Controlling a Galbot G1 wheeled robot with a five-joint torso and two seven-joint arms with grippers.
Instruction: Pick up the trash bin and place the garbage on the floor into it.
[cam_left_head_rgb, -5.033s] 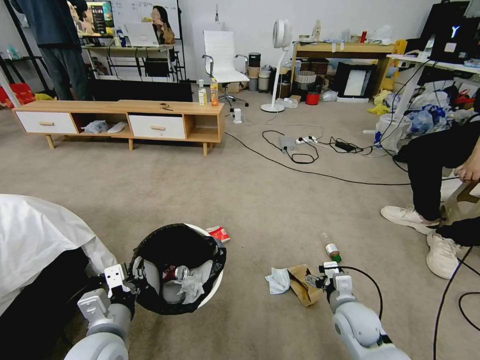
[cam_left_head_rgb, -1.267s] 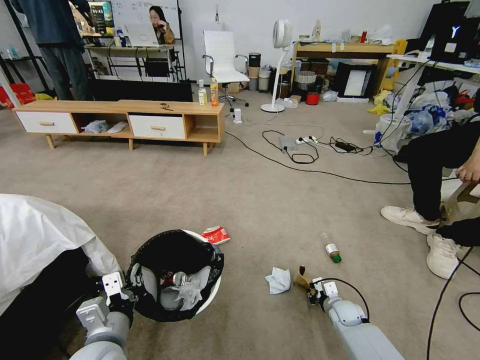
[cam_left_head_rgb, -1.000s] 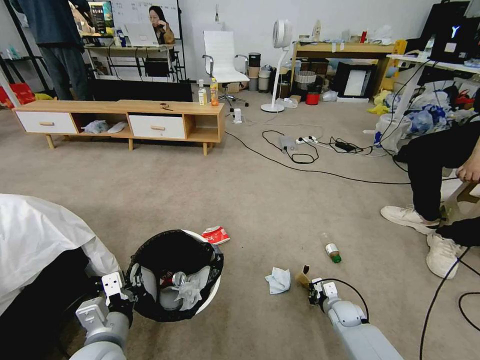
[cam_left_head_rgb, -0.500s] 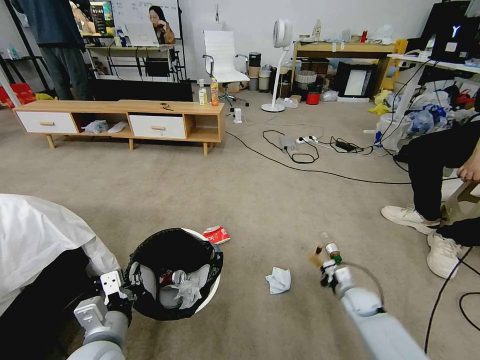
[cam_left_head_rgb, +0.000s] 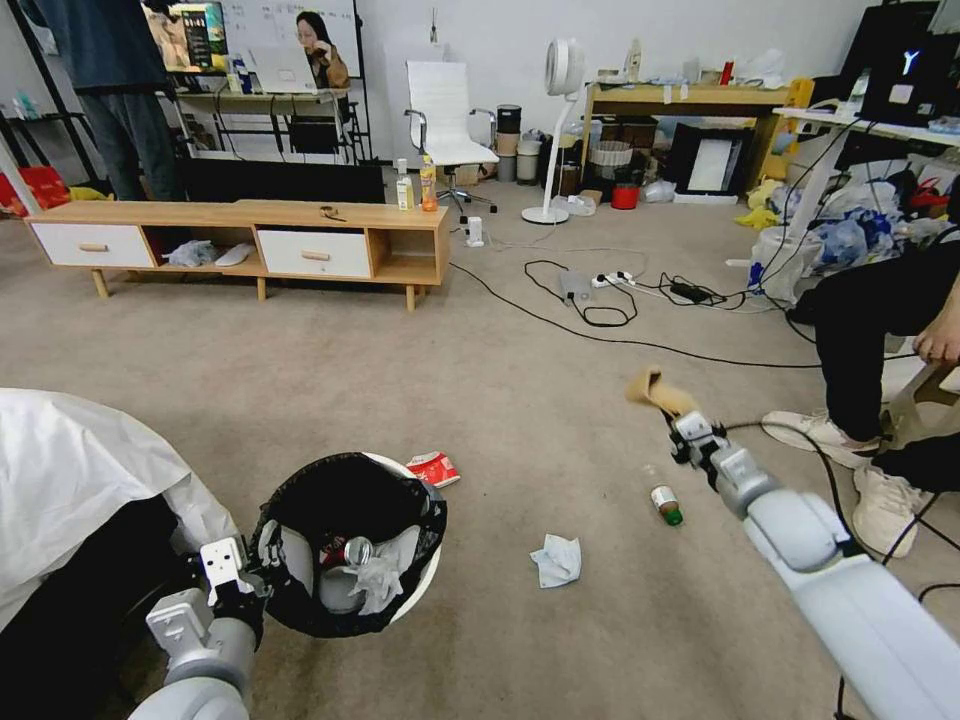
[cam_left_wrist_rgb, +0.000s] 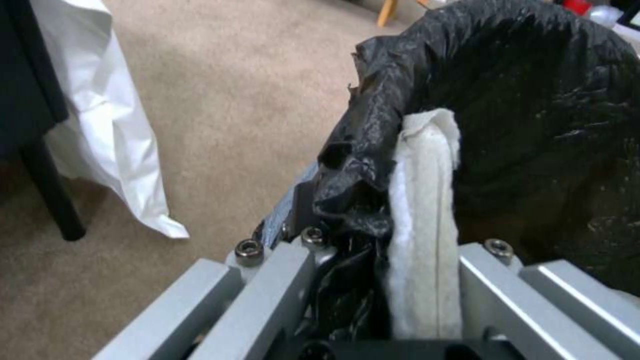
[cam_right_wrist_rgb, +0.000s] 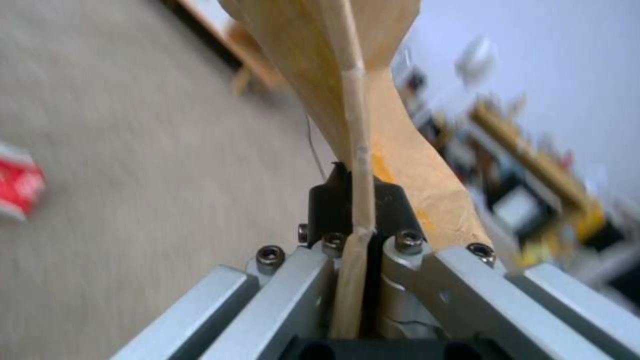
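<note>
The white trash bin (cam_left_head_rgb: 425, 580) with a black bag over its rim hangs at lower left, my left gripper (cam_left_head_rgb: 255, 575) shut on its near rim (cam_left_wrist_rgb: 373, 200). Tissues and a can lie inside it. My right gripper (cam_left_head_rgb: 690, 432) is raised over the carpet at the right, shut on the brown paper bag (cam_left_head_rgb: 655, 390) (cam_right_wrist_rgb: 353, 115). On the floor (cam_left_head_rgb: 500, 400) lie a crumpled white tissue (cam_left_head_rgb: 558, 560), a green-capped bottle (cam_left_head_rgb: 665, 503) and a red-and-white snack wrapper (cam_left_head_rgb: 433, 468) (cam_right_wrist_rgb: 17, 187) beside the bin.
A white-draped object (cam_left_head_rgb: 70, 480) stands at the left. A seated person's legs and shoes (cam_left_head_rgb: 820, 432) are at the right. Black cables (cam_left_head_rgb: 620, 340) cross the carpet ahead. A low wooden cabinet (cam_left_head_rgb: 250, 240) stands farther back.
My right gripper has lifted the brown paper bag from the carpet and carried it up and away, past the bottle. The bin and left gripper have stayed nearly still.
</note>
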